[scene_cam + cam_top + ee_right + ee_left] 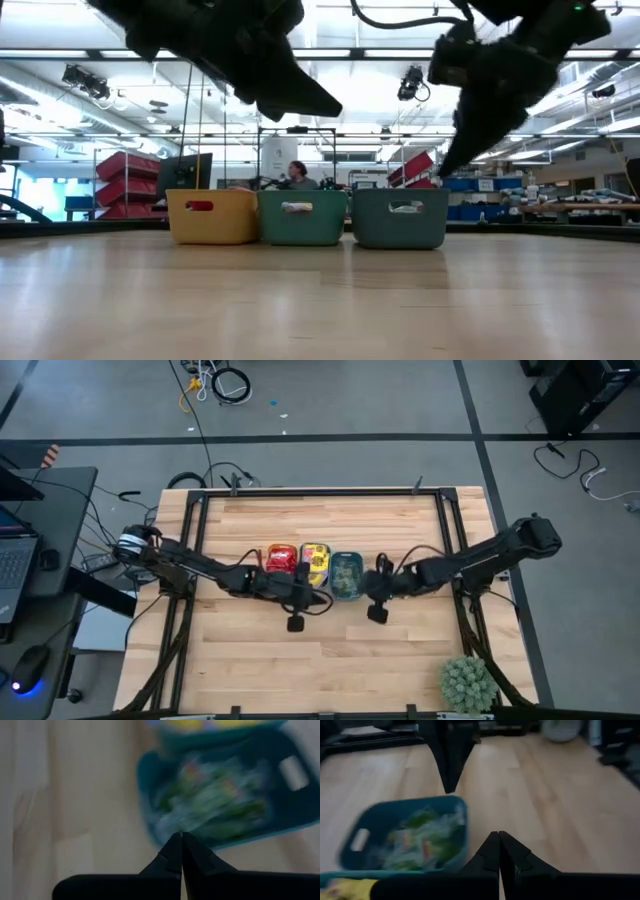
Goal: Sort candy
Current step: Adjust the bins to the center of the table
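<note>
Left hand (296,623): you see it clenched, empty, above the surface (330,670) near the trays.
Right hand (377,613): clenched, empty, beside the teal tray (347,576).
Candy (314,563): sorted by colour in three trays.

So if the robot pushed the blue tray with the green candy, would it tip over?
Probably not. The blue tray looks low and wide, so it would likely slide on the smooth wood table. Its green candy looks thin and light, so it may shuffle.

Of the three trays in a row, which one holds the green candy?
The dark teal tray at the row's right end, nearest the right arm, holds green candy. The others hold red candy and yellow candy.
</note>
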`<state>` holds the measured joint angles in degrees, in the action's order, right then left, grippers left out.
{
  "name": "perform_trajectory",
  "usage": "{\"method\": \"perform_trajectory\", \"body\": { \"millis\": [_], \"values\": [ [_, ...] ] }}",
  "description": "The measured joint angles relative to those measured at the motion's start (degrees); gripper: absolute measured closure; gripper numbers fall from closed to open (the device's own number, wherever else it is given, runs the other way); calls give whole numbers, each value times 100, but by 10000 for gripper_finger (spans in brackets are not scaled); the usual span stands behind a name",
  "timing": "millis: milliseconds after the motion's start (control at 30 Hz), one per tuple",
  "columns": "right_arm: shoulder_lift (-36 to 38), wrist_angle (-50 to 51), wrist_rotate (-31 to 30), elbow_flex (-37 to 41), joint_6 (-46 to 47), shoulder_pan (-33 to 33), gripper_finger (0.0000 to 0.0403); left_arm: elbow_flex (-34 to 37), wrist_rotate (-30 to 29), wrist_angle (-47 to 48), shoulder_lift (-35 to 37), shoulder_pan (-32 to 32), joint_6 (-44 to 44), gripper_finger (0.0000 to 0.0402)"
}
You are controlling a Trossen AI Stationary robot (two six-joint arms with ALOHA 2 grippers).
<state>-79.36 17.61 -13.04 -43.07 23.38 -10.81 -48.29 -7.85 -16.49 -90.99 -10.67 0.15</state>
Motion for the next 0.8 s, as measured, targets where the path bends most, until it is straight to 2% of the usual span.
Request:
{"method": "perform_trajectory", "body": {
  "millis": [167,400,800],
  "values": [
    [-416,-196,62,0,44,-357,403,337,399,-632,8,3,-201,401],
    [-737,-408,261,7,9,-330,403,731,411,-1181,111,6,-313,401],
    [-574,-78,200,-11,-220,85,403,844,326,-1077,443,24,-205,401]
  ]
}}
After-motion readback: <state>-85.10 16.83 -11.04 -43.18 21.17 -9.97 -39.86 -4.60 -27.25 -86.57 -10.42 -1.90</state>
